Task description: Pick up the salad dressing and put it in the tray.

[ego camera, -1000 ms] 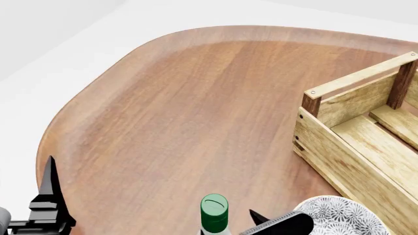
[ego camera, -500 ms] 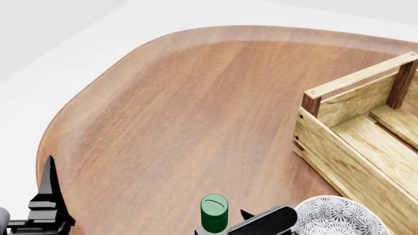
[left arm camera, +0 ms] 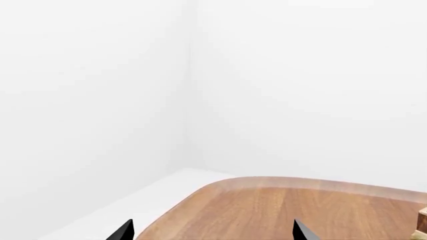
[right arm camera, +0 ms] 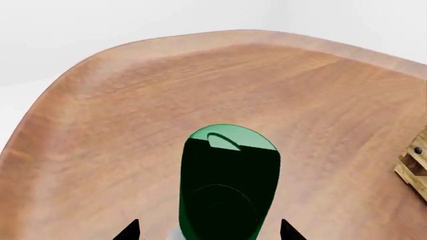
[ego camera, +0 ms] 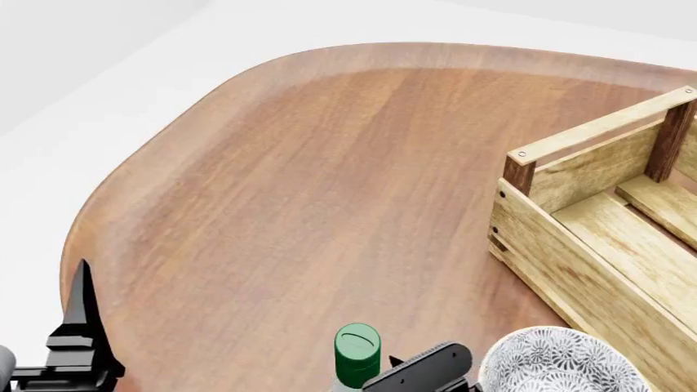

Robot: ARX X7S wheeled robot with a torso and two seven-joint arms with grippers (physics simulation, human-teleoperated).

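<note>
The salad dressing (ego camera: 357, 353) stands at the near edge of the table, showing its round green cap; the body is cut off by the head view's edge. My right gripper (ego camera: 401, 367) is open just right of it. In the right wrist view the green cap (right arm camera: 227, 170) fills the space between the two spread fingertips of the right gripper (right arm camera: 208, 233), which touch nothing. The tray (ego camera: 566, 245), a light-wood slatted crate with dark corner posts, sits at the right. My left gripper (ego camera: 78, 322) is open and empty at the table's near left edge, far from the bottle.
A patterned grey-white bowl (ego camera: 557, 363) sits right of my right gripper, close to the tray's near wall. The rounded wooden table (ego camera: 326, 180) stretches away from the bottle. The left wrist view shows the left gripper (left arm camera: 212, 233), the table edge and a tray corner (left arm camera: 421, 226).
My right gripper has moved left, closer to the salad dressing bottle. The bottle, tray and left gripper have stayed in place.
</note>
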